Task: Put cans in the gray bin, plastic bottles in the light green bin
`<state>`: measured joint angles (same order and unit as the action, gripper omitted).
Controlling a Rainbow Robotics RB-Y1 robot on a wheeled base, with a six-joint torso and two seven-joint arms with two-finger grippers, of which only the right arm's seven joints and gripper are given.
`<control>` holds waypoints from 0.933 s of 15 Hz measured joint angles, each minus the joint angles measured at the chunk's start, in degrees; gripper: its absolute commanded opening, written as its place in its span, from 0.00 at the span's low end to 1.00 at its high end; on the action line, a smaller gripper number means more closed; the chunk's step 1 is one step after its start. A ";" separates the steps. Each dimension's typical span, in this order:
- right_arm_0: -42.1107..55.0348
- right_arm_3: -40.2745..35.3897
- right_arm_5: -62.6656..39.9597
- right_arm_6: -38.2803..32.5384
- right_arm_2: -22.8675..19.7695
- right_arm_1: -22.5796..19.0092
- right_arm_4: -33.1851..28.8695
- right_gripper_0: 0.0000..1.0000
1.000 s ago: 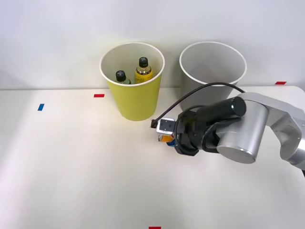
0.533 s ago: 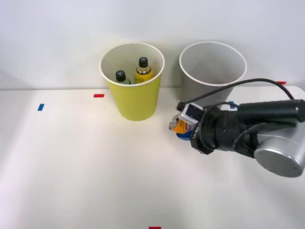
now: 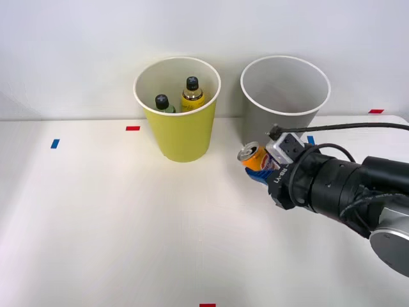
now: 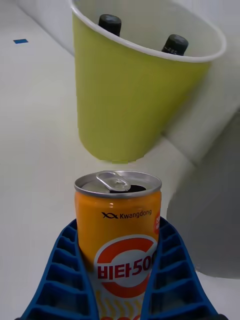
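My right gripper point(image 3: 261, 167) is shut on the orange can point(image 3: 254, 157), lifted off the table in front of the gray bin point(image 3: 281, 114). In the right wrist view the can point(image 4: 120, 225) sits between the blue ribbed fingers point(image 4: 65, 270), silver top with pull tab facing the light green bin point(image 4: 135, 95). The light green bin point(image 3: 179, 128) stands left of the gray one and holds two black-capped plastic bottles, a yellow one point(image 3: 192, 94) and a darker greenish one point(image 3: 163, 103). Their caps point(image 4: 109, 22) show over the rim in the wrist view.
The white table point(image 3: 115, 224) stretches wide to the left and front. Small tape marks lie on it: blue point(image 3: 55, 144), red point(image 3: 132, 128) and red at the front edge point(image 3: 207, 305). A black cable point(image 3: 345, 126) runs from the wrist to the right.
My right gripper has carried the can up off the table and to the right, from beside the light green bin toward the front of the gray bin.
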<state>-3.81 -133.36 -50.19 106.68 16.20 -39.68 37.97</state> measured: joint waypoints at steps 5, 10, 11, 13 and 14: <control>3.84 -1.17 1.53 -0.53 -5.02 4.32 -0.04 0.11; 4.31 -1.36 2.17 -0.92 -8.58 8.38 0.40 0.11; 4.31 -1.36 3.39 -1.03 -8.92 8.82 0.64 0.11; 4.33 -1.35 7.03 -1.44 -9.57 9.33 1.36 0.11; 4.33 -1.32 8.69 -1.79 -10.08 9.48 1.81 0.10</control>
<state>0.52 -134.69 -41.51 104.89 6.12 -30.21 39.78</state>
